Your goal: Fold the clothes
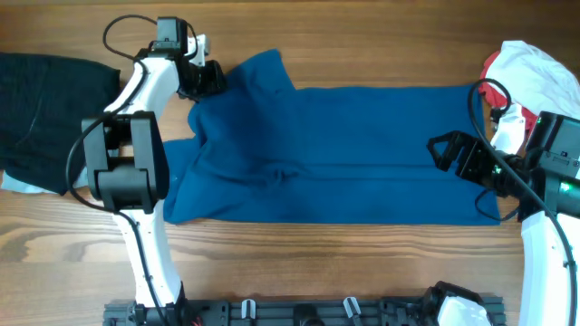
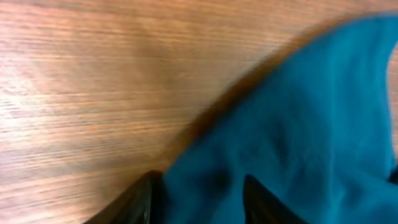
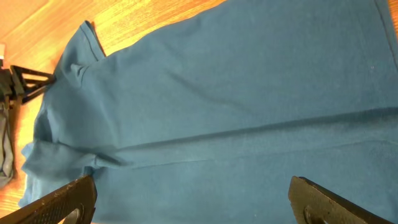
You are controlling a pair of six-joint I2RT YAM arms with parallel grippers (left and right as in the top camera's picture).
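Left hand (image 1: pixel 207 80) is still closing on a far corner of the blue T-shirt (image 1: pixel 344 154) spread across the bench. Right hand (image 1: pixel 442 149) gapes wide over the hem. Make that pinch firm and carry the cloth inward, low and flat!

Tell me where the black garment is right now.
Overhead view: the black garment lies at the table's far left, beside the left arm, which stands between it and the blue shirt.
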